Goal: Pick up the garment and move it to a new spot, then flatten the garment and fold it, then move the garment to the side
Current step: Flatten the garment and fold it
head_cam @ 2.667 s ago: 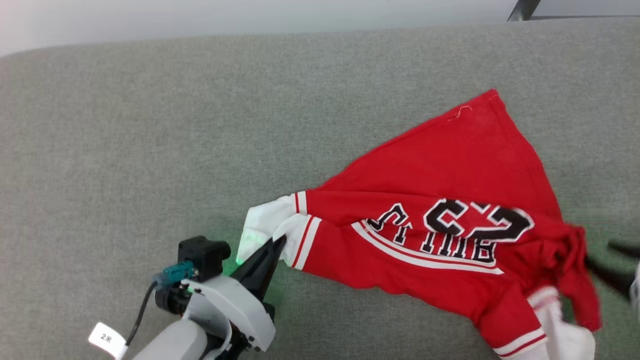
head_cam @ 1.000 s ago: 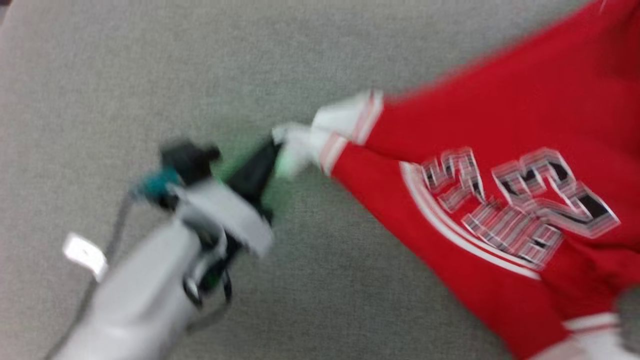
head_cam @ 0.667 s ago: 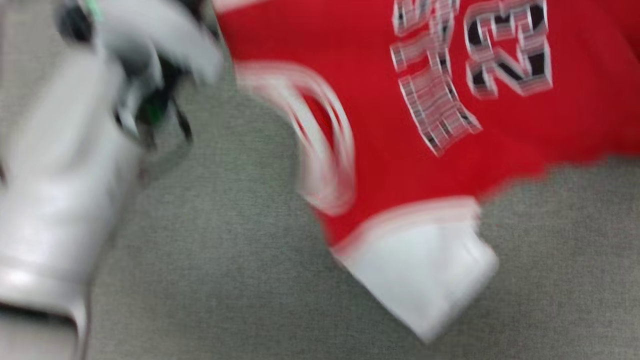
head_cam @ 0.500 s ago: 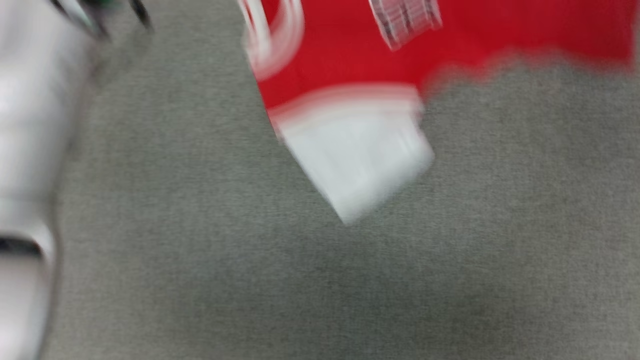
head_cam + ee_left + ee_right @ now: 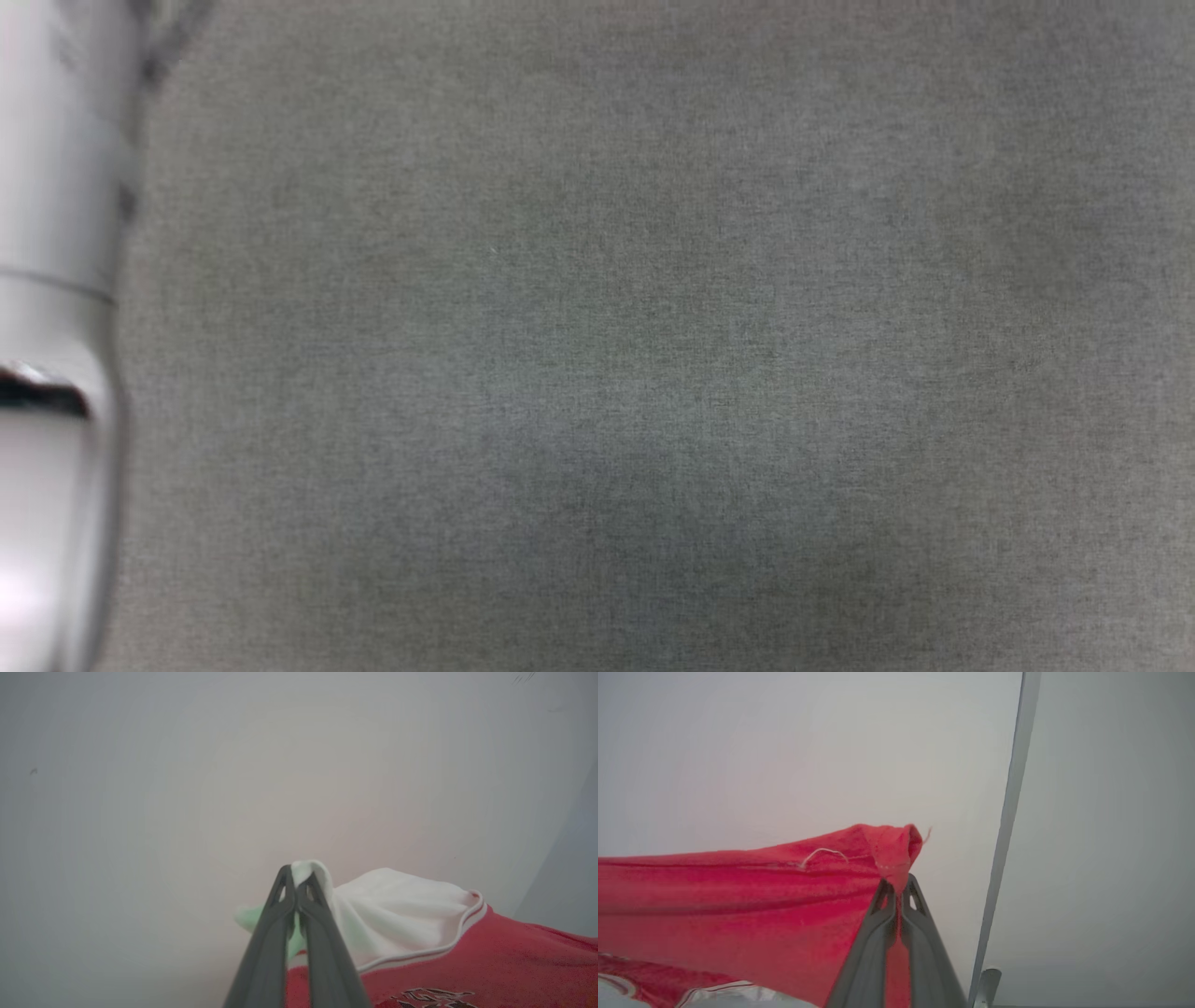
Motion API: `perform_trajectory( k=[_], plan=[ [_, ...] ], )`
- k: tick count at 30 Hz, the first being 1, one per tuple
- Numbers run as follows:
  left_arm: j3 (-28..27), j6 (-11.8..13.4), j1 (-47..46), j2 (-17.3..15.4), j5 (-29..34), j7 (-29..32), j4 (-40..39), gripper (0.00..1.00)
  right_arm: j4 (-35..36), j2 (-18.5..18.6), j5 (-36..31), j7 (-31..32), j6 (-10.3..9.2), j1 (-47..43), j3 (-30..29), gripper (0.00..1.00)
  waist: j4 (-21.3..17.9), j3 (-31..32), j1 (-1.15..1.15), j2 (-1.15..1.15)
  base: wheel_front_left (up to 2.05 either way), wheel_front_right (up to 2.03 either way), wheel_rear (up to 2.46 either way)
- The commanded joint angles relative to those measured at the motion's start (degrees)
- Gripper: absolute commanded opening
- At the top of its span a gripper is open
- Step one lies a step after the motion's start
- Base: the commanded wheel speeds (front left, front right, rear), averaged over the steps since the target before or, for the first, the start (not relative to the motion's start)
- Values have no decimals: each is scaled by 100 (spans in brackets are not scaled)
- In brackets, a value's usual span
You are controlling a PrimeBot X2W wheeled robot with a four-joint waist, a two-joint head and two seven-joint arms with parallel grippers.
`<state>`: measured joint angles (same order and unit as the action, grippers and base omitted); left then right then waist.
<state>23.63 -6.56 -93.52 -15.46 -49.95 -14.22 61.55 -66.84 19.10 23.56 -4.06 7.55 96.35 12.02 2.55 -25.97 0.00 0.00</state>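
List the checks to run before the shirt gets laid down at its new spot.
1. Left gripper shut on the white sleeve end of the shirt: ok.
2. Right gripper shut on a red corner: ok.
3. Grey surface below free of clutter: ok in the head view.
4. Shirt lifted off the surface: ok.
5. Shirt spread evenly between the grippers: cannot tell.

Garment edge-cropped; forearm blurred

The garment hangs between the left claw, at its sleeve end, and the right claw.
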Motion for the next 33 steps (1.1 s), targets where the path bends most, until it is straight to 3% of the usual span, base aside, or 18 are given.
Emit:
perform_trajectory(
  k=[1, 4, 9, 19, 25, 33],
  plan=[
    [-9, -36, 163, 9, -57, -40, 4, 0, 41, 1, 63, -5, -13, -145, 67, 0, 21, 62, 0, 0, 0, 0, 0],
    [-29, -95, 809, 110, -338, -55, -128, 0, 236, 68, 347, 70, -12, -627, 340, 0, 28, 159, 0, 0, 0, 0, 0],
    [176, -94, 2372, 104, -953, -80, -1249, 0, 915, 278, 1084, 366, -12, -1703, 854, 0, 42, 393, 0, 0, 0, 0, 0],
    [-444, -96, 5629, -56, -1329, -103, -3574, 0, 3035, 1354, 2575, 860, -12, -4364, 1406, 0, -23, 903, 0, 0, 0, 0, 0],
    [-769, -57, 7383, -217, -1295, -104, -4995, 0, 4160, 1797, 2858, 969, -12, -5829, 1165, 0, -158, 1181, 0, 0, 0, 0, 0],
    [-777, 348, 9212, -613, -1324, 60, -6765, 0, 5528, 2017, 2637, 1357, -13, -7674, 66, 0, -228, 1329, 0, 0, 0, 0, 0]
  ],
)
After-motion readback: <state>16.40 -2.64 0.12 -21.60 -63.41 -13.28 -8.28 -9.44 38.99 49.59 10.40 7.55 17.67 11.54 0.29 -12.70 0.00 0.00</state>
